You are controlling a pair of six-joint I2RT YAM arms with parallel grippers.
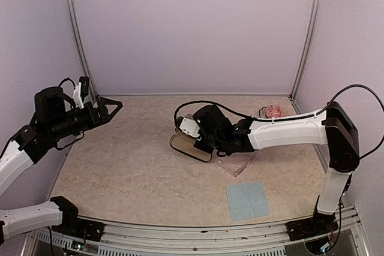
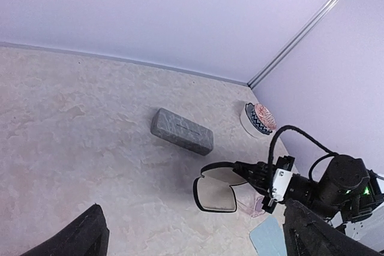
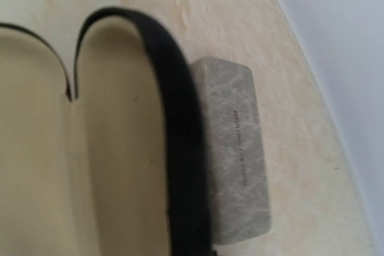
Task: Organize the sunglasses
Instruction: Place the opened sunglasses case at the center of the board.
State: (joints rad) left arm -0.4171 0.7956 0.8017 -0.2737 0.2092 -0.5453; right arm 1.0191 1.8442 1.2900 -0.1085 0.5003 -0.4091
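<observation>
Seemingly pinching the open, empty black case (image 1: 189,147) mid-surface (image 1: 132,172) with the closed right gripper (image 2: 241,169), holding the left gripper (image 1: 111,111) spread, leaving the clear sunglasses (image 1: 236,163) uncased.

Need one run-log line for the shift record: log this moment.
left gripper: open, raised, empty | right gripper: shut on black case rim | clear sunglasses: outside case

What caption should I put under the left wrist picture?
The right tool pinches the open black glasses case, a grey case lying nearby on the table.
</observation>
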